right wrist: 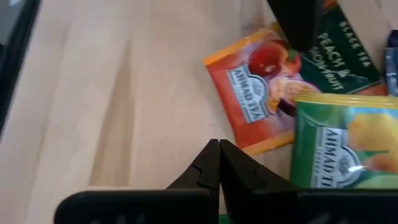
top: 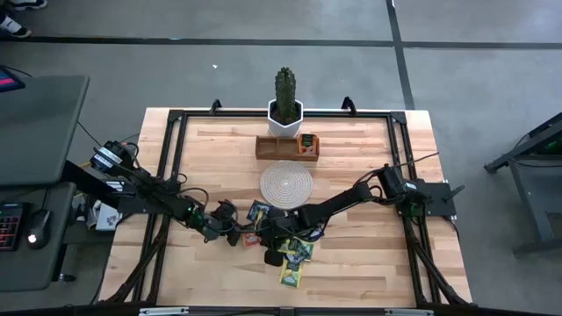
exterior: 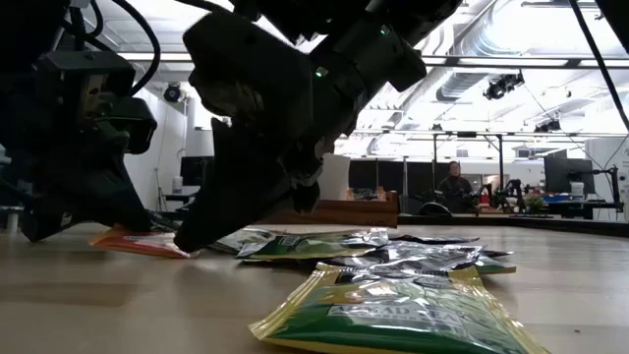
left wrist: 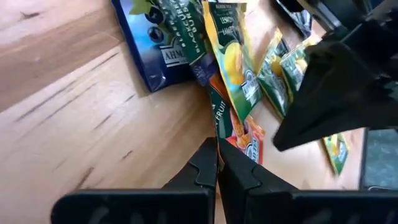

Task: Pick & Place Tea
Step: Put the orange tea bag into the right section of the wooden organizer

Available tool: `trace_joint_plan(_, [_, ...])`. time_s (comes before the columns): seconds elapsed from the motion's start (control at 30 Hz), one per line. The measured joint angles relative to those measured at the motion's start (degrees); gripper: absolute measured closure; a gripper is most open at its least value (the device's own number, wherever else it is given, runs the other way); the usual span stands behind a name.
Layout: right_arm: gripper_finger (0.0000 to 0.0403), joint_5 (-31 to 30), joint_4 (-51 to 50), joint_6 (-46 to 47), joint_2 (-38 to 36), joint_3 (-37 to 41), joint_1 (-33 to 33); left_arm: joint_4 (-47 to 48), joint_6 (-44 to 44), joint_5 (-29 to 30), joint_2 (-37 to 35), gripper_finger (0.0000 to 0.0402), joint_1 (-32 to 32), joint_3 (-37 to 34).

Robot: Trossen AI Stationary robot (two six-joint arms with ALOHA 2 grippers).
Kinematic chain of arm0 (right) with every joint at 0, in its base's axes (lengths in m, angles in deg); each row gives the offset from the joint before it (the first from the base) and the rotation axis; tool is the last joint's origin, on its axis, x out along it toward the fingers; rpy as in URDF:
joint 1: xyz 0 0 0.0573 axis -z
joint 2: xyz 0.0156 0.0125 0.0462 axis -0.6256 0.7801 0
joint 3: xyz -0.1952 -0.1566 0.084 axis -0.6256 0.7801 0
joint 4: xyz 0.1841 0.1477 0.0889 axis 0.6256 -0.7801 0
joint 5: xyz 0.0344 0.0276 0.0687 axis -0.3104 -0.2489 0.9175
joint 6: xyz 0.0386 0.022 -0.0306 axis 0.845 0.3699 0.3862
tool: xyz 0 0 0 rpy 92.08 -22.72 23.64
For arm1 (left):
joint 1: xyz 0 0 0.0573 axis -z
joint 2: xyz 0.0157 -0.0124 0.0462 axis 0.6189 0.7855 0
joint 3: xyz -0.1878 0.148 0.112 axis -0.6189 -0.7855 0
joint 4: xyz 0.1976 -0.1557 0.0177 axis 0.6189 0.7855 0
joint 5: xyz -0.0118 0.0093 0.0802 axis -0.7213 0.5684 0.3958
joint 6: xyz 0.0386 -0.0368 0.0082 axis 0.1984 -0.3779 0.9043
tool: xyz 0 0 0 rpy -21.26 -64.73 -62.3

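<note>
Several tea sachets (top: 292, 254) lie flat in a loose heap on the table's near middle, among them a dark blue one (left wrist: 155, 43), yellow-green ones (right wrist: 342, 146) and an orange peach one (right wrist: 255, 93). My left gripper (left wrist: 217, 144) is shut, with its tips at the orange sachet's dark green end. My right gripper (right wrist: 219, 144) is also shut. It is low over bare wood just beside the orange sachet's edge, touching nothing that I can see. In the high view the two grippers (top: 239, 232) (top: 268, 239) nearly meet. My left gripper's shut fingertips (left wrist: 211, 152) meet the orange sachet at its dark green end (left wrist: 216, 118), slanting down from the table's left. The sachet lies flat on the table. Whether the tips pinch its edge or only rest on it cannot be told.
A round whitish woven mat (top: 285, 184) lies just beyond the heap. Farther back stand a brown wooden tray (top: 277, 147) with a sachet in it and a potted cactus (top: 284, 105). A black frame (top: 176, 167) runs around the table. Bare wood lies to the near left and right.
</note>
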Motion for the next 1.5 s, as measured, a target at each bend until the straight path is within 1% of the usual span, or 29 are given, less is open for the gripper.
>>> trace_joint_plan(0.1, [0.0393,1.1,0.1,0.5,-0.1,0.0,0.2,0.9,1.8,-1.9,-0.1,0.0401,0.0,0.0])
trace_joint_plan(0.27, [0.0364,2.9,0.4,0.5,-1.5,0.0,0.7,1.9,6.7,-4.3,-0.7,0.0401,0.0,0.0])
trace_joint_plan(0.4, [0.0334,3.9,0.3,0.5,-3.2,0.0,1.5,3.5,10.0,-4.4,-2.6,0.0401,0.0,-0.2])
trace_joint_plan(0.53, [0.0307,4.1,-0.4,0.1,-5.6,0.0,2.5,8.3,14.3,-4.0,-6.3,0.0401,0.0,-0.2])
trace_joint_plan(0.8, [0.0273,4.7,-2.2,-2.1,-10.9,-0.1,4.8,13.4,21.3,0.4,-14.8,0.0401,0.0,-0.3])
trace_joint_plan(1.07, [0.0261,4.9,-7.1,-4.7,-16.4,-0.1,7.1,13.8,29.9,5.8,-23.1,0.0401,-0.1,-0.2])
trace_joint_plan(1.17, [0.0257,5.0,-8.5,-6.5,-18.2,-0.1,7.9,13.4,32.7,6.7,-25.5,0.0401,-0.1,-0.1])
trace_joint_plan(1.33, [0.0246,5.0,-9.7,-8.9,-20.7,-0.1,9.1,8.8,40.6,7.7,-28.4,0.0401,-0.1,-0.1])
trace_joint_plan(1.4, [0.0237,5.0,-9.9,-9.3,-21.1,-0.1,9.6,5.6,43.9,8.2,-28.7,0.0401,-0.1,0.0])
trace_joint_plan(1.5, [0.0220,5.3,-10.0,-9.6,-21.5,-0.1,10.3,4.4,47.1,9.5,-28.8,0.0401,-0.1,0.8])
